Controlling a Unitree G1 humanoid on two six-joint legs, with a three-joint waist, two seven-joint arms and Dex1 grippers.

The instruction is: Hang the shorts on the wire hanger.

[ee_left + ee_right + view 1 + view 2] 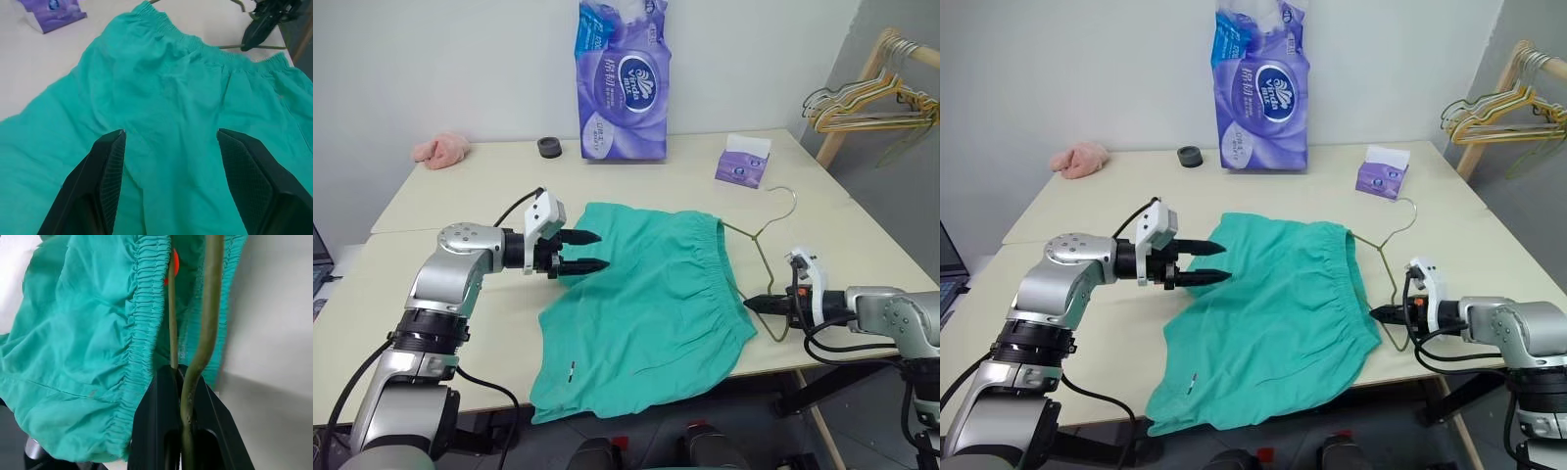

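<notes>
The teal-green shorts (646, 313) lie flat in the middle of the table, gathered waistband toward the right. The wire hanger (766, 257) lies at that waistband; its hook (790, 199) points to the far side and part of its wire runs under the fabric. At the waistband's near corner my right gripper (756, 304) is shut on the hanger's wire, which passes up between its fingers (161, 396). Over the left edge of the shorts my left gripper (604, 250) is open, its fingers (110, 161) spread above the fabric and holding nothing.
A tall purple tissue pack (622, 83), a small purple tissue box (742, 162), a black ring (549, 147) and a pink cloth (440, 149) stand along the table's far side. A wooden rack with several hangers (876, 93) stands off the table's right.
</notes>
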